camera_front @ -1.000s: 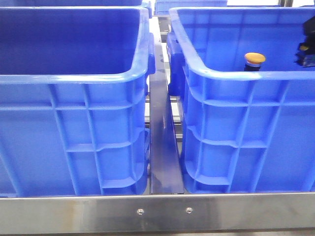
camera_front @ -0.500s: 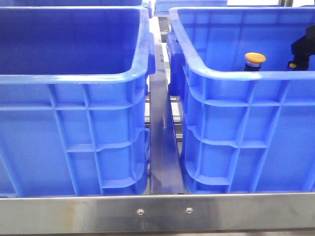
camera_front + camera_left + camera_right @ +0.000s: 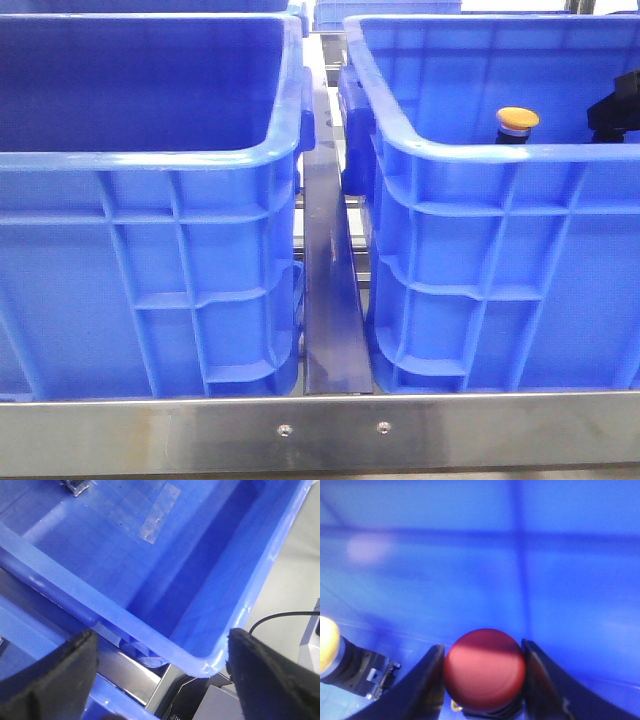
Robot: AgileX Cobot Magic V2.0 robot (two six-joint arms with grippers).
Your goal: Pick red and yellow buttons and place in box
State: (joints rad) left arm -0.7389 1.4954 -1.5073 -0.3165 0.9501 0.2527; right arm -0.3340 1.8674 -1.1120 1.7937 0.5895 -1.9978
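Observation:
The box (image 3: 480, 150) is the right blue crate with bright inner walls. The yellow button (image 3: 518, 118) stands inside it on its black body, and shows at the edge of the right wrist view (image 3: 326, 645). My right gripper (image 3: 482, 649) is shut on the red button (image 3: 484, 672), its fingers against both sides of the dark red cap. In the front view the right gripper (image 3: 613, 115) is inside the box at the far right. My left gripper (image 3: 161, 635) is open and empty above the corner of a blue crate (image 3: 60, 587). It is out of the front view.
The twin blue crate (image 3: 150, 158) with darker inner walls stands on the left. A metal rail (image 3: 330, 300) runs between the two crates and a steel bar (image 3: 320, 430) crosses the front. Clear tape (image 3: 159, 510) lies on the crate floor under the left gripper.
My right gripper has shifted a little inside the box at the far right. The yellow button and both crates have not moved.

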